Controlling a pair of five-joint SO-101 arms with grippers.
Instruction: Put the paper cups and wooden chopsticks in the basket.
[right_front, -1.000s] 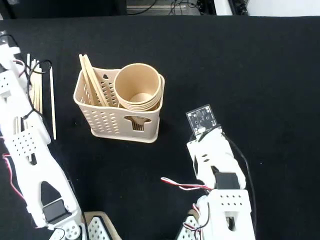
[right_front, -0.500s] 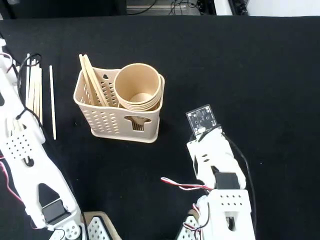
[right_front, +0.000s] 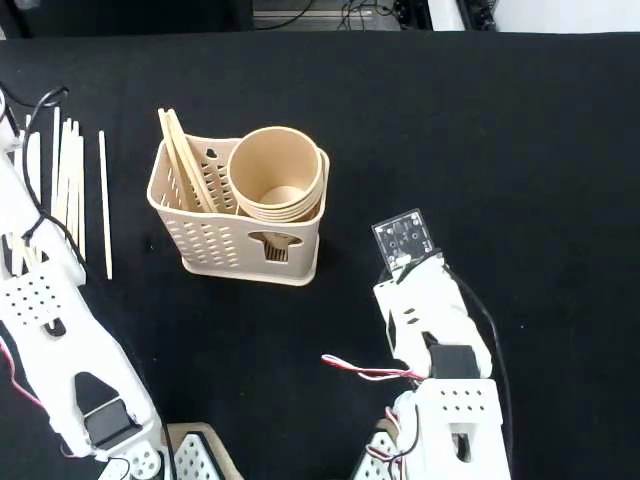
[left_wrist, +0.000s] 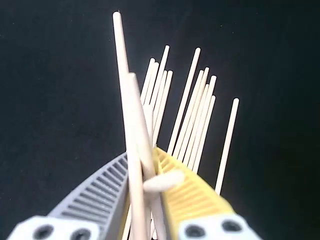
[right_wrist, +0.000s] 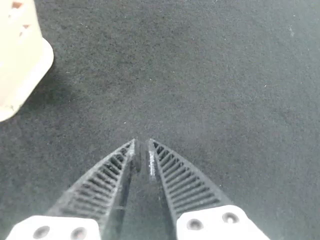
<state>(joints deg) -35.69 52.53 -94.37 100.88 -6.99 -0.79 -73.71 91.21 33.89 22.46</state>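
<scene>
The left gripper (left_wrist: 142, 160) has risen, pinching a few chopsticks (left_wrist: 125, 90) above the pile (left_wrist: 200, 120). I think they go in the basket (right_front: 215, 245) next. The right gripper (right_wrist: 141, 152) rests pressed together, holding nothing.

The left arm (right_front: 40, 300) has risen higher above the table. A second ago its upper part lay across the loose wooden chopsticks (right_front: 72, 185) beside the basket and hid most of them. Now it is held higher, and the sticks show almost full length.
</scene>
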